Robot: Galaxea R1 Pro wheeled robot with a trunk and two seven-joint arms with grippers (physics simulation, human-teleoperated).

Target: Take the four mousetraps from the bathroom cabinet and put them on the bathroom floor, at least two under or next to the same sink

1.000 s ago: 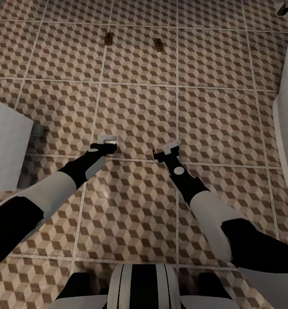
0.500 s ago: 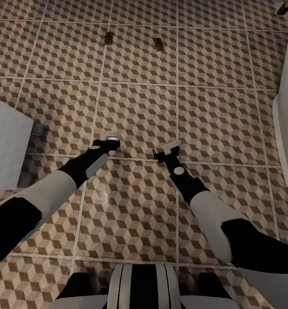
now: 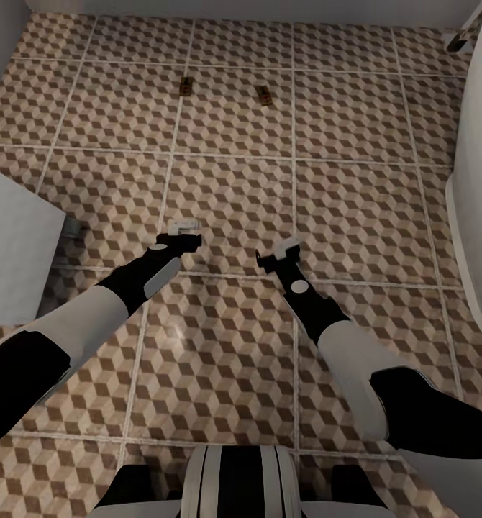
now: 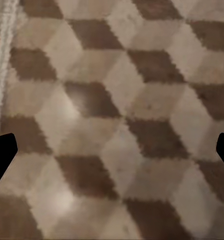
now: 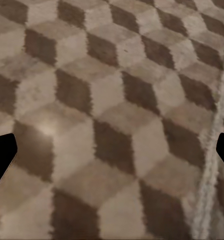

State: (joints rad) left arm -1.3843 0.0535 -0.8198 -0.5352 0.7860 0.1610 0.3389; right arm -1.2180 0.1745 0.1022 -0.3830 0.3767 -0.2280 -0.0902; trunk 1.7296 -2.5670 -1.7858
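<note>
Head view: two mousetraps point(image 3: 185, 85) lie on the bathroom floor point(image 3: 356, 216) at twelve o'clock; my left hand point(image 3: 184, 230) and right hand point(image 3: 284, 249) hang open, empty. Next, I judge, back to the cabinet.

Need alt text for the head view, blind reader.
Two small brown wooden mousetraps lie apart on the cube-patterned brown and beige tile floor. Nearer the camera, the left tool and right tool hang over bare tiles, holding nothing.

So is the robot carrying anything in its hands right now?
No. Both the left hand and right hand are open and empty above the tiled floor. Two mousetraps lie on the tiles ahead.
</note>
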